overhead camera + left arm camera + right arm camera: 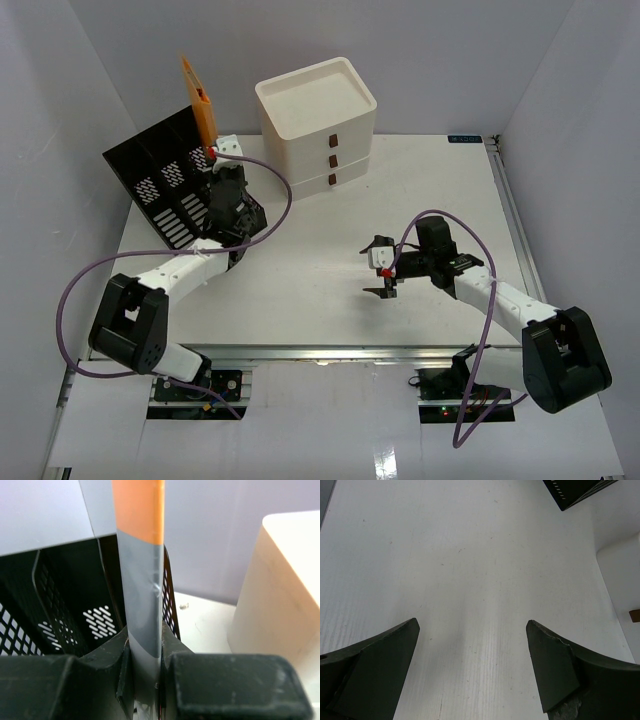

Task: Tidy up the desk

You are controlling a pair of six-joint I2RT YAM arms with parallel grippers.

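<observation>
The white desk (320, 300) spans the scene. My left gripper (217, 160) is at its back left, shut on a thin flat orange and grey folder (198, 100) held upright over the black mesh file organizer (160, 180). In the left wrist view the folder (142, 580) rises from between the closed fingers of the left gripper (145, 650), with the organizer's slots (65, 610) just behind it. My right gripper (381, 270) hangs open over the bare desk (470, 555) right of centre. Nothing lies between the spread fingers of the right gripper (472, 630).
A cream three-drawer box (318, 115) stands at the back centre, just right of the organizer, and fills the right side of the left wrist view (280, 595). White walls enclose the desk on the left, back and right. A metal rail (330, 352) runs along the front edge.
</observation>
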